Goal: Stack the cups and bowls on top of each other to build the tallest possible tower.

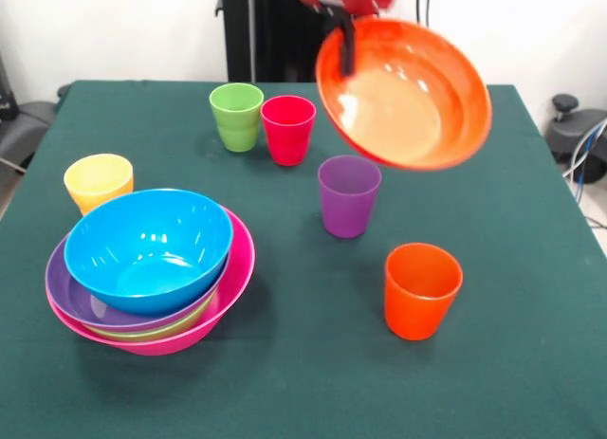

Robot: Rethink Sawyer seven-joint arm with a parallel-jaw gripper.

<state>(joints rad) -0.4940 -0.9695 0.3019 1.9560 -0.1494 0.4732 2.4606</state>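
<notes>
green cloth table point(531, 363), white wall behind; gripper point(343, 36) grasping tilted orange bowl point(408, 98)

Setting: robot lab or test room. Evidence: green cloth-covered tabletop point(531, 363) against a plain white wall point(114, 31), black pedestal point(266, 31) behind it, loose cables point(586, 150) at right, dark chair point(19, 126) at left.

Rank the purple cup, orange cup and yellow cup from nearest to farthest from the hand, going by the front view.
From the hand, which holds the orange bowl by its rim:
1. Purple cup, just below the bowl.
2. Orange cup, toward the front right.
3. Yellow cup, far left, behind the bowl stack.
</notes>
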